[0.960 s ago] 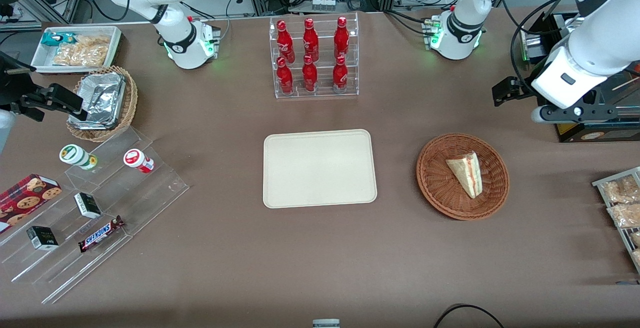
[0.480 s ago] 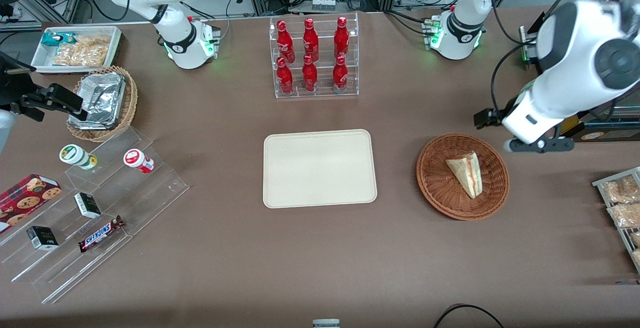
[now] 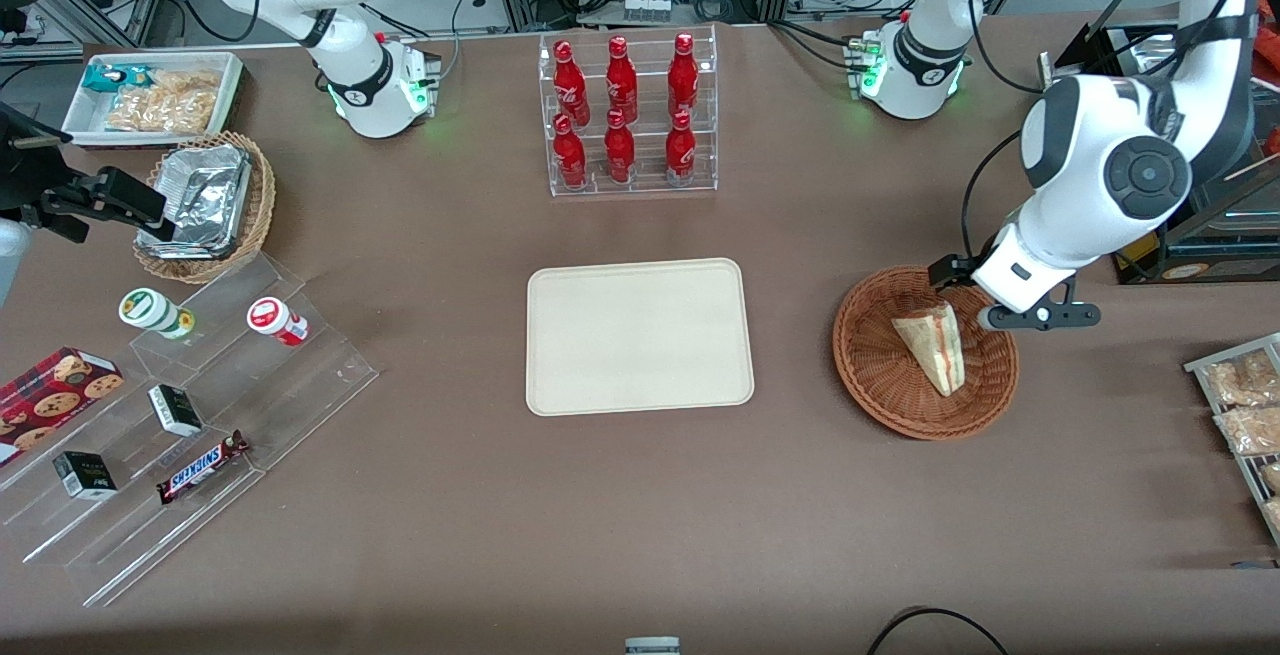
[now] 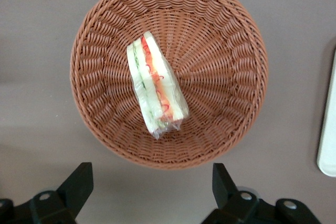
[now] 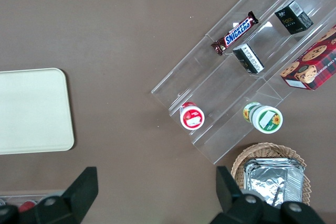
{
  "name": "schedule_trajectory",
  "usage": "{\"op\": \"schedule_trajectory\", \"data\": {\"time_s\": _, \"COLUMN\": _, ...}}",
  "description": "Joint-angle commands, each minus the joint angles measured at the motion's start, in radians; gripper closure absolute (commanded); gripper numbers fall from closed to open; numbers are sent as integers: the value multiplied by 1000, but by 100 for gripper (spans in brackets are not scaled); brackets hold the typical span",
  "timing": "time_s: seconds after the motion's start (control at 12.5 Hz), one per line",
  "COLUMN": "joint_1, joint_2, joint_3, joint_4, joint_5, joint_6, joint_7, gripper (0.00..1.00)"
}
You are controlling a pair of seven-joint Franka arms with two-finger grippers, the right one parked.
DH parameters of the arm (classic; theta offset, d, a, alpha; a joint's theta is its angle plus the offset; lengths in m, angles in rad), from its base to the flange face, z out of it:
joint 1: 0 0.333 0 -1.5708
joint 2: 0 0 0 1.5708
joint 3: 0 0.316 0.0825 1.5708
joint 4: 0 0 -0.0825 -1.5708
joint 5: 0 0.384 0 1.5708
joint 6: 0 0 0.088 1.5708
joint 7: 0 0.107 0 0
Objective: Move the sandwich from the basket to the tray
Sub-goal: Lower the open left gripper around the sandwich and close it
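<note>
The sandwich (image 4: 155, 90) looks light, soft and wrapped in thin slippery film, so a gentle pinch across its two flat bread faces near the thick end should suit best. It is a pale triangular wedge with red, white and green layers, lying in the middle of the basket (image 4: 226, 45). The claw (image 4: 149, 190) hovers above the basket's rim, fingers spread wide, holding nothing; the tray (image 3: 640, 335) sits at the table's middle

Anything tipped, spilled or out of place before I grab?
Nothing stands out. The sandwich lies intact in the basket, the tray is bare, and the open gripper hovers above the basket's rim.
</note>
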Motion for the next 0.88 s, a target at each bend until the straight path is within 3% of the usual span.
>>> {"op": "schedule_trajectory", "data": {"time_s": 0.0, "joint_1": 28, "joint_2": -13, "joint_3": -7, "joint_4": -80, "joint_5": 11, "joint_6": 118, "joint_7": -7, "gripper": 0}}
{"op": "schedule_trajectory", "data": {"time_s": 0.24, "joint_1": 30, "joint_2": 29, "joint_3": -7, "joint_4": -98, "joint_5": 4, "joint_6": 193, "joint_7": -100, "gripper": 0}}
{"op": "schedule_trajectory", "data": {"time_s": 0.8, "joint_1": 23, "joint_2": 113, "joint_3": -9, "joint_4": -181, "joint_5": 2, "joint_6": 453, "joint_7": -508, "gripper": 0}}
